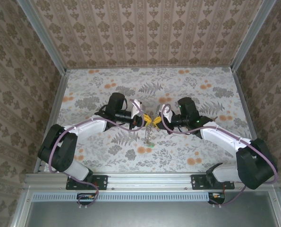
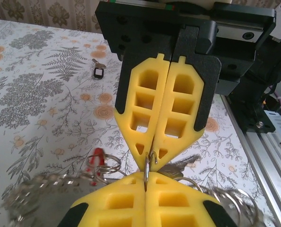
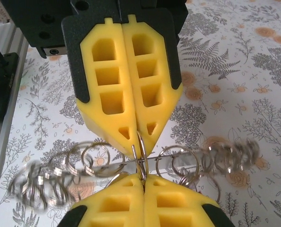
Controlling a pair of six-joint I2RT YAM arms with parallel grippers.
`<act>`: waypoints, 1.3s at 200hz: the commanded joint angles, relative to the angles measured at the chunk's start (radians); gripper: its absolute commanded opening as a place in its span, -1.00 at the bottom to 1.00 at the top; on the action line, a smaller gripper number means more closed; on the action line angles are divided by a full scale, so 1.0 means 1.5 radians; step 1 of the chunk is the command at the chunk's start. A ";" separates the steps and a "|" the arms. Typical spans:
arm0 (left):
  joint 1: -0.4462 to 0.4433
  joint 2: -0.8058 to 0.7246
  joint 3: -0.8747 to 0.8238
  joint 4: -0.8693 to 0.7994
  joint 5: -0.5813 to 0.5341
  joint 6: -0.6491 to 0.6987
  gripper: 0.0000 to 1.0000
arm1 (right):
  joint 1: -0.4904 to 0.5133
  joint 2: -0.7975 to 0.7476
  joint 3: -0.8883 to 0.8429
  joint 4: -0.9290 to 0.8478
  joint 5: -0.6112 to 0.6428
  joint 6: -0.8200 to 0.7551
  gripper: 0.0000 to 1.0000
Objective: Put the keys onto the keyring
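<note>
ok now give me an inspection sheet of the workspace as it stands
surface: floral table cover
job's things: keyring pinched between both tips, ring chain hanging below; red key among the rings
clutter: small black fob lying apart on the table
end effectors: left end effector and right end effector both shut on the keyring, tip to tip
cables: purple cables along both arms
surroundings: patterned walls, metal rail at near edge
</note>
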 commanded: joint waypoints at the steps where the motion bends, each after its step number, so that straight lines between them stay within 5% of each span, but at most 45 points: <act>1: 0.000 -0.014 0.009 0.027 0.060 -0.012 -1.00 | -0.006 -0.023 -0.003 0.005 -0.016 0.011 -0.87; 52: 0.000 -0.013 0.018 -0.006 0.068 0.006 -1.00 | -0.006 -0.027 0.015 0.014 -0.014 0.015 -0.59; 92: 0.000 -0.015 0.020 -0.009 0.070 0.009 -1.00 | -0.006 -0.010 0.025 0.007 -0.025 0.014 -0.73; 116: 0.000 -0.015 0.020 -0.010 0.071 0.009 -1.00 | -0.006 -0.010 0.024 0.011 -0.034 0.019 -0.58; 176: 0.000 -0.015 0.021 -0.013 0.070 0.010 -1.00 | -0.006 0.000 0.031 0.020 -0.059 0.021 -0.58; 221: 0.000 -0.017 0.024 -0.022 0.062 0.013 -1.00 | -0.005 0.013 0.045 -0.001 -0.056 0.010 -0.92; 260: -0.004 -0.022 0.052 -0.148 -0.025 0.093 -0.70 | 0.013 0.002 0.079 -0.086 0.018 -0.040 -1.00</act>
